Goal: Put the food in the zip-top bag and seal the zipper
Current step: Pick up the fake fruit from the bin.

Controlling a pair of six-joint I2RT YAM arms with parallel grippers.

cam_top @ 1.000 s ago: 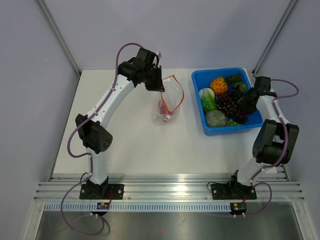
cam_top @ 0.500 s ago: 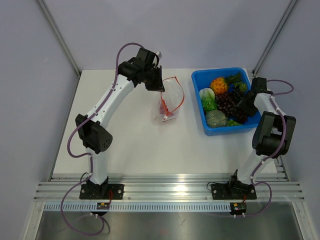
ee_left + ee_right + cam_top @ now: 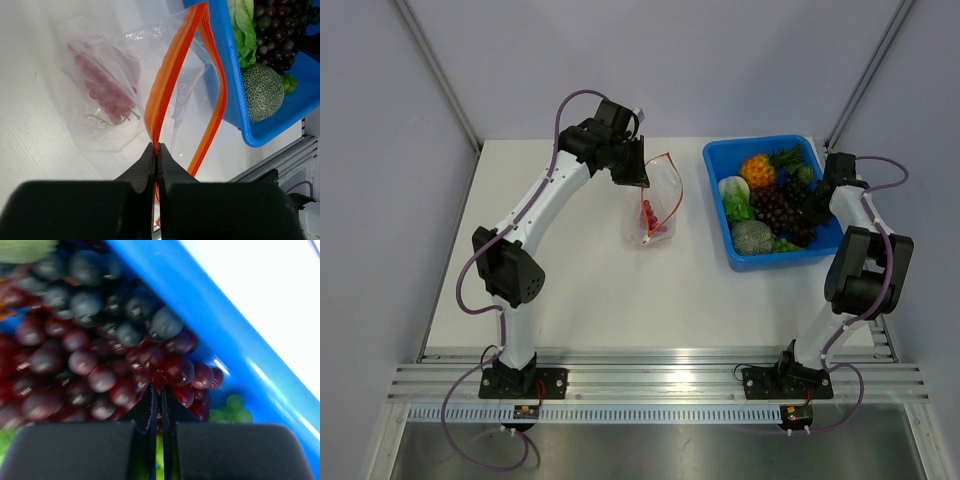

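Left gripper [image 3: 156, 150]: fingers pressed together on one side of the zipper [image 3: 167, 85]. The other side bows away, so the mouth gapes.
Bag [image 3: 658, 205]: hangs from that pinch, lower end on the table [image 3: 570, 280], just left of the bin [image 3: 760, 262]. A pink fruit cluster [image 3: 102, 90] lies inside.
Right gripper [image 3: 156, 390]: fingers together, tips down among the grapes [image 3: 90, 365] near the bin's right wall. Whether they nip a grape or stem is unclear, as the view is blurred.
Bin also holds lettuce [image 3: 242, 25] and melon [image 3: 262, 92].
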